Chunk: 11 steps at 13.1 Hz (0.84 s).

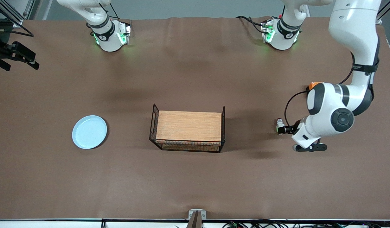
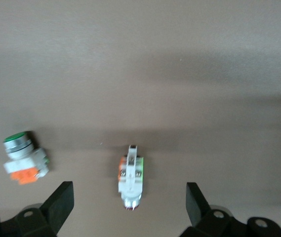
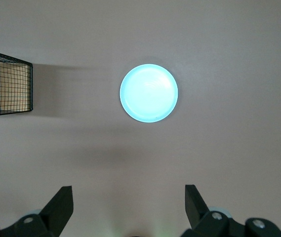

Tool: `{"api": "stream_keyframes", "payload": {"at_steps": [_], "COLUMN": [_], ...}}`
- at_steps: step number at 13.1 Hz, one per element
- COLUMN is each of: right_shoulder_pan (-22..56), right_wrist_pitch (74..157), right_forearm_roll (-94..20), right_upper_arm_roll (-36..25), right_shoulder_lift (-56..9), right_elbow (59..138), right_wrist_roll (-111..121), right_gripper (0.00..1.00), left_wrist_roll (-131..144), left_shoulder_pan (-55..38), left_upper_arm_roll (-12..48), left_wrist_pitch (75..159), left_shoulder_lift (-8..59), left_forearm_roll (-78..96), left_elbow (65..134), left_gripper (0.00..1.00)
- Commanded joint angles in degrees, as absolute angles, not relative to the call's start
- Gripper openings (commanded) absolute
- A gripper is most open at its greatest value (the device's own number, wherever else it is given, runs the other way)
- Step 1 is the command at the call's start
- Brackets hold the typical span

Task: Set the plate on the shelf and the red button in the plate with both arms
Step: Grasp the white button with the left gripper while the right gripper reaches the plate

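The left gripper (image 2: 129, 190) has its fingers (image 2: 61, 197) spread wide and holds nothing. It is low over the table (image 1: 195, 177), out at about three o'clock from the basket (image 1: 187, 145) in the front view, toward the left arm's end.

Seen from the left wrist, the red button (image 2: 130, 177) lies on its side on the table, centred in the gap between the two fingers. Neither finger touches it. Its long axis runs crosswise to the line joining the fingertips. The red cap end points toward the gripper, and the white body with its green mark points away. In the front view the button shows just beside the left gripper.

A green-capped switch (image 2: 24, 159) with an orange block lies on its side beside the red button, clear of it and tilted relative to it.

The right gripper (image 3: 129, 195) also has its fingers wide apart with nothing between them. It hangs high over the table, with the plate (image 1: 89, 132) small in its wrist view.

The plate sits flat, rim up, at nine o'clock from the basket and well apart from it, toward the right arm's end of the table.

The basket has a wooden floor. It stands mid-table with its long axis running from three to nine o'clock.
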<state>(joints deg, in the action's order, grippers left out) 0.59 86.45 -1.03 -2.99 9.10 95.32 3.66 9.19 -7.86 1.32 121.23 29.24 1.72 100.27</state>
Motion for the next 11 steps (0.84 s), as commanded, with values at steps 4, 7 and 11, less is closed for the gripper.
{"api": "stream_keyframes", "payload": {"at_steps": [4, 7, 11], "right_shoulder_pan": [-0.18, -0.09, -0.96], "right_wrist_pitch": [85.96, 85.96, 86.31], "right_forearm_roll": [-0.53, -0.44, -0.53], "right_upper_arm_roll": [-2.64, -2.64, -2.72], "right_shoulder_lift": [8.88, 6.86, 3.88], "right_elbow": [93.25, 92.81, 92.99], "right_wrist_roll": [4.31, 4.48, 5.19], "right_gripper": [1.00, 1.00, 1.00], "left_wrist_roll": [8.53, 8.44, 7.65], "left_shoulder_pan": [-8.70, -8.96, -9.05], "left_upper_arm_roll": [1.05, 1.05, 1.05], "left_wrist_pitch": [128.75, 130.07, 131.30], "left_shoulder_lift": [30.14, 31.64, 33.04], "left_forearm_roll": [1.76, 1.76, -1.32], "left_elbow": [106.26, 106.78, 107.40], "left_gripper": [0.99, 0.99, 0.90]}}
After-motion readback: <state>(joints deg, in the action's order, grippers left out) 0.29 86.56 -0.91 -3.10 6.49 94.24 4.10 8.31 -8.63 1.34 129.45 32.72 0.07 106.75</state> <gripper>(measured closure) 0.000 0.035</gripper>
